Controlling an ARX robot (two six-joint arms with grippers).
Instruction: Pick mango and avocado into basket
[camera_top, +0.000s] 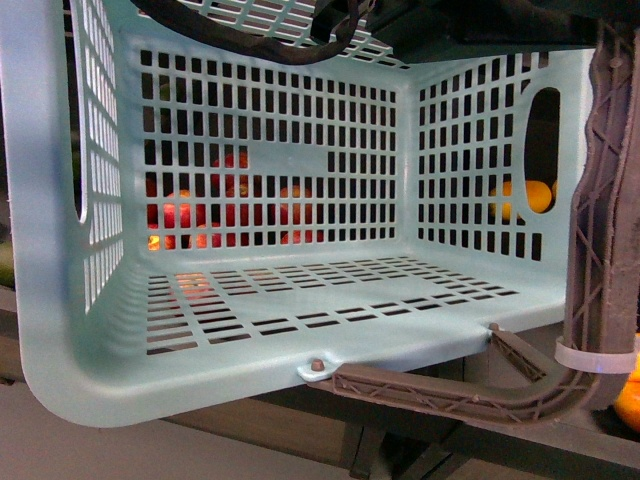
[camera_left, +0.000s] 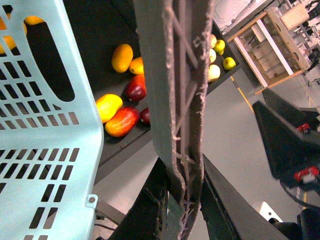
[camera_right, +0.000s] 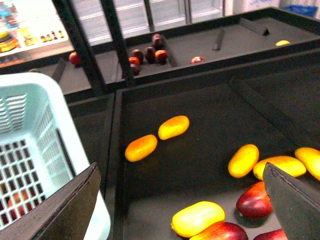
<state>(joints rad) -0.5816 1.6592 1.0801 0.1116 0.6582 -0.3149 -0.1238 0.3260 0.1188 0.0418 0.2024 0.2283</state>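
Nearest, one grey handle (camera_left: 180, 125) of the teal basket (camera_top: 60, 330) sits pinched between the left gripper's (camera_left: 182, 170) fingers. Right gripper (camera_right: 180, 167) hangs spread over the black shelf (camera_right: 200, 100), where six yellow mangoes (camera_right: 173, 127) lie: two apart, four beside three red fruits (camera_right: 255, 200) near its edge.

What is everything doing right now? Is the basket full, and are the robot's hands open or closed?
basket: empty, no fruit inside.
basket handle: caught between the left gripper's fingers.
left gripper: shut on the basket handle.
right gripper: open, holding nothing.
mangoes: lying loose on the dark shelf, not picked yet.
avocado: not visible in any view.
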